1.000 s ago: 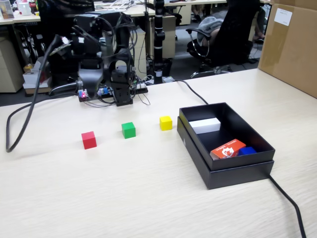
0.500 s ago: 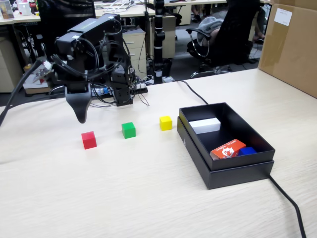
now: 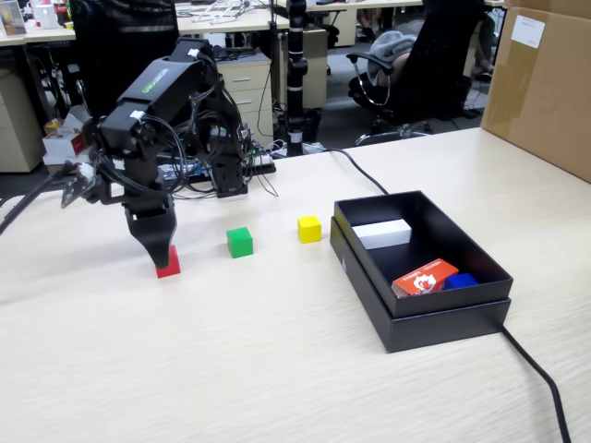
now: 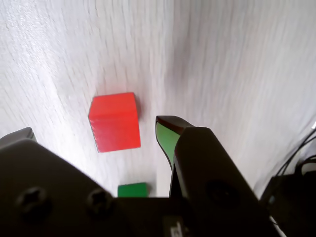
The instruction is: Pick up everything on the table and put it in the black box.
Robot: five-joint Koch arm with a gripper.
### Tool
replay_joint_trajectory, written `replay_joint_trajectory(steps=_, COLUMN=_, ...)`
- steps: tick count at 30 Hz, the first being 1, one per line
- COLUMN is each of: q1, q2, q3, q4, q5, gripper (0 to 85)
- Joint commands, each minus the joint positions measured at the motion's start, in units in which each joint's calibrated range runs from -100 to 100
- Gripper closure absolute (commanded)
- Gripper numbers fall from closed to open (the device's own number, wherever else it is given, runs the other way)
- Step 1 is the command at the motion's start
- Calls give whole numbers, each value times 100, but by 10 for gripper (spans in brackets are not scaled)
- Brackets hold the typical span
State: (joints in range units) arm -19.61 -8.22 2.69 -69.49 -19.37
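the small red plain cube (image 4: 115, 122) sits on the light-beige wood-grain tabletop (image 3: 277, 369), at the left end of a row with the small green cube (image 3: 239, 242) and small yellow cube (image 3: 309, 229), well apart from the shallow matte black cardboard box (image 3: 420, 314) on the right of the fixed view. it looks light, rigid and smooth-faced, so a squeeze across two opposite flat sides should hold, though a skewed pinch could twist it out. the black gripper (image 4: 98, 131) hangs over it with jaws spread wider than the cube, one tip just beside its right face in the wrist view, gripping nothing; contact is unclear.
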Motion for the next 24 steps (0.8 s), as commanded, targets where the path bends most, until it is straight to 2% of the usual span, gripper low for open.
replay_joint_trajectory(steps=1, q1=20, q2=139, q3=311, q4=327, q5=34, gripper=380)
replay_joint_trajectory(steps=6, q1=29, q2=426, q3=284, q4=336, q5=39, gripper=383)
replay_joint_trajectory(steps=16, q1=54, q2=724, q3=202, q4=440, q5=49, gripper=472)
replay_joint_trajectory(steps=21, q1=68, q2=724, q3=202, q4=474, q5=44, gripper=674)
replay_joint_trajectory(steps=24, q1=73, q2=724, q3=202, q4=483, q5=49, gripper=757)
